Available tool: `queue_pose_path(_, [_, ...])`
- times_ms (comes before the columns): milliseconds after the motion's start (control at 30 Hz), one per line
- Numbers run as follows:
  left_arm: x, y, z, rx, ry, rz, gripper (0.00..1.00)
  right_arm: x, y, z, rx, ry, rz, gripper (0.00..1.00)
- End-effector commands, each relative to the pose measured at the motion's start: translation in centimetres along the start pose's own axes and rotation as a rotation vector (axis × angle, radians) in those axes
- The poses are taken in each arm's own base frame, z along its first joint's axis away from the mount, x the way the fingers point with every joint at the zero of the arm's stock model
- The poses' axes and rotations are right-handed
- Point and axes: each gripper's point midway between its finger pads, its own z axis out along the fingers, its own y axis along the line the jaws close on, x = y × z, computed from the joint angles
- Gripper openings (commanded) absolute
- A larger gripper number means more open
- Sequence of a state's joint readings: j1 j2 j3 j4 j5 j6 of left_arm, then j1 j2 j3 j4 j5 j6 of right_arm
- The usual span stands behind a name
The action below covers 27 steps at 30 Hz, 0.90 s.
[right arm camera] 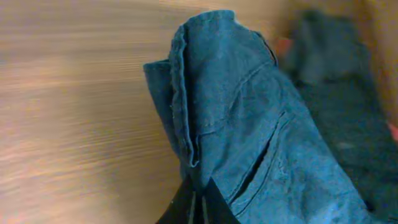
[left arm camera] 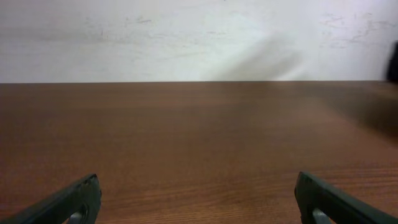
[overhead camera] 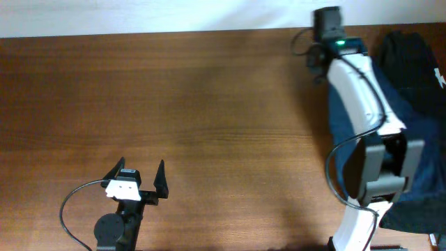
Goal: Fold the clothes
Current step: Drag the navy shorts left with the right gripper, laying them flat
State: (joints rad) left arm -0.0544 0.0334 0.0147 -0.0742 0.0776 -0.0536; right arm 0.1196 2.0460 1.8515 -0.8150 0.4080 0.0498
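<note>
Right claw (right arm camera: 196, 204) pinches the navy cloth (right arm camera: 249, 124); left claw (overhead camera: 140, 169) gapes.

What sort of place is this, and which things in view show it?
Probably a robotics lab bench: a white robot arm over a wooden table, dark clothes heaped at its edge, a plain wall behind.

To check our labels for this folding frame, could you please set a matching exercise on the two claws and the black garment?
Things:
1. left claw
2. right claw
3. black garment

States or places:
a. at the table's far right corner
b. open, holding nothing
c. shut on the blue cloth

Pairs: 1-b, 2-c, 3-a
</note>
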Motion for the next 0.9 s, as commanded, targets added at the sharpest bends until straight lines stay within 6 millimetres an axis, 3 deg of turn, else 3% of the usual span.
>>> queue_pose_path(0, [0.2, -0.2, 0.0, 0.008, 0.001, -0.006, 0.99, -1.7, 10.2, -5.8, -0.303, -0.110, -0.082, 0.04])
queue_pose_path(67, [0.2, -0.2, 0.0, 0.008, 0.001, -0.006, 0.99, -1.8, 20.4, -11.6, -0.626, -0.184, -0.112, 0.04])
queue_pose_path(100, [0.2, -0.2, 0.0, 0.008, 0.001, -0.006, 0.99, -1.4, 24.4, -14.7, -0.744, -0.208, -0.105, 0.04])
queue_pose_path(133, [0.2, -0.2, 0.0, 0.008, 0.001, -0.006, 0.99, -1.2, 26.2, -16.2, -0.797, -0.219, -0.109, 0.04])
queue_pose_path(167, [0.2, -0.2, 0.0, 0.008, 0.001, -0.006, 0.99, -0.1, 29.8, -19.6, -0.888, -0.241, -0.131, 0.04])
queue_pose_path(200, [0.2, -0.2, 0.0, 0.008, 0.001, -0.006, 0.99, 0.9, 32.0, -21.7, -0.931, -0.262, -0.166, 0.04])
queue_pose_path(333, [0.2, -0.2, 0.0, 0.008, 0.001, -0.006, 0.99, 4.7, 36.7, -26.9, -1.028, -0.277, -0.264, 0.05])
queue_pose_path(400, [0.2, -0.2, 0.0, 0.008, 0.001, -0.006, 0.99, 5.2, 37.2, -27.6, -1.034, -0.282, -0.275, 0.30])
queue_pose_path(433, [0.2, -0.2, 0.0, 0.008, 0.001, -0.006, 0.99, 5.2, 37.2, -27.5, -1.035, -0.281, -0.275, 0.18])
queue_pose_path(467, [0.2, -0.2, 0.0, 0.008, 0.001, -0.006, 0.99, 5.4, 37.4, -27.8, -1.053, -0.272, -0.281, 0.18])
queue_pose_path(500, [0.2, -0.2, 0.0, 0.008, 0.001, -0.006, 0.99, 5.7, 37.5, -28.1, -1.078, -0.262, -0.290, 0.52])
queue_pose_path(567, [0.2, -0.2, 0.0, 0.008, 0.001, -0.006, 0.99, 4.9, 35.5, -27.3, -1.012, -0.248, -0.273, 0.60])
queue_pose_path(667, [0.2, -0.2, 0.0, 0.008, 0.001, -0.006, 0.99, 2.5, 26.8, -22.3, -0.761, -0.166, -0.175, 0.98])
queue_pose_path(700, [0.2, -0.2, 0.0, 0.008, 0.001, -0.006, 0.99, 2.8, 23.2, -19.6, -0.678, -0.084, -0.142, 0.99])
queue_pose_path(733, [0.2, -0.2, 0.0, 0.008, 0.001, -0.006, 0.99, 3.2, 21.1, -18.0, -0.635, -0.029, -0.122, 0.99])
queue_pose_path(800, [0.2, -0.2, 0.0, 0.008, 0.001, -0.006, 0.99, 5.5, 15.9, -14.3, -0.517, 0.143, -0.089, 0.99])
queue_pose_path(833, [0.2, -0.2, 0.0, 0.008, 0.001, -0.006, 0.99, 6.9, 12.2, -12.2, -0.413, 0.221, -0.077, 0.99])
queue_pose_path(867, [0.2, -0.2, 0.0, 0.008, 0.001, -0.006, 0.99, 7.5, 10.4, -11.1, -0.379, 0.263, -0.039, 0.99])
